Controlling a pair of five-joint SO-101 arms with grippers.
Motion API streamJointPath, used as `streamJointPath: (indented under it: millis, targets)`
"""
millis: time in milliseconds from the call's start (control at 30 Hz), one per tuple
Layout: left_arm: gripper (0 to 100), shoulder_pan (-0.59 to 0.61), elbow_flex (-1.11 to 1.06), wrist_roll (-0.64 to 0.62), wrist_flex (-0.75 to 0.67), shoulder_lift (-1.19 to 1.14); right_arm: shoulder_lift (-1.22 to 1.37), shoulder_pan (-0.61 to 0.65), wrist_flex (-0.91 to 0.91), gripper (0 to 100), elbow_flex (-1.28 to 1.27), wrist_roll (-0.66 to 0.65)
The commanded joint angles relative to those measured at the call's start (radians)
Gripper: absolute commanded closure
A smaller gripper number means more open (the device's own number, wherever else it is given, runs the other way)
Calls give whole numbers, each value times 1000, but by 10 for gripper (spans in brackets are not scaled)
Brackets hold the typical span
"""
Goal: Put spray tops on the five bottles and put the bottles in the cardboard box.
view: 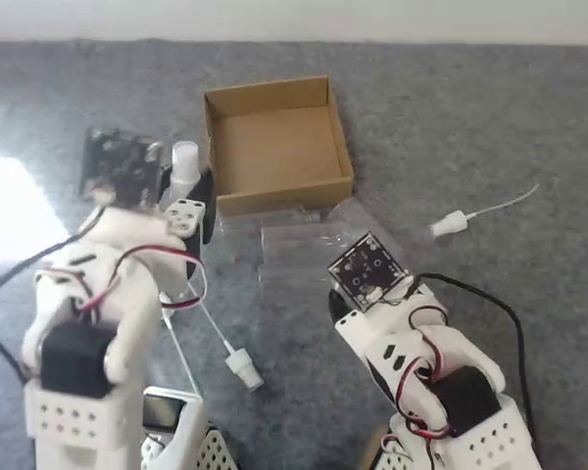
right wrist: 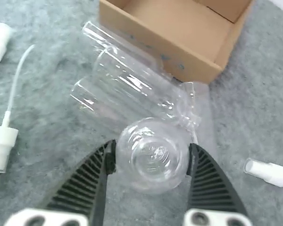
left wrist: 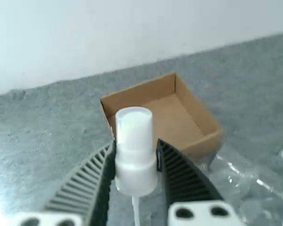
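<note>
White plastic arms [view: 118, 294] carry black motors [view: 73, 357], red wires [view: 152, 252] and ribbed black tool fingers [left wrist: 92, 181].

The box [view: 284, 193] was plain brown, the spray top [left wrist: 134, 150] white. The bottles [right wrist: 132, 80] were clear and the table [view: 490, 127] mottled grey.

Table covered by grey speckled felt [view: 529, 117]. Far edge bounded by white wall [view: 294, 18]. Bright glare patch [view: 5, 211] seen at left.

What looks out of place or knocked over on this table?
The clear bottles lie jumbled on their sides beside the cardboard box, uncapped. Spray tops lie loose on the grey carpet, tubes trailing. Nothing looks spilled or broken.
</note>
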State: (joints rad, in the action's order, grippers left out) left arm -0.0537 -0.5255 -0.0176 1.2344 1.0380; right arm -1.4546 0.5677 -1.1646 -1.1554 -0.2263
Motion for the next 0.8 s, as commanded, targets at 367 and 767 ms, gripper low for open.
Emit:
streamJointPath:
  millis: [367, 767]
  targets:
    - [945, -6, -357, -261, -387, 391, -13, 84, -12, 873, 12, 8]
    - [945, -9, -625, -324, -470, 790, -10, 196, -2, 873, 9, 9]
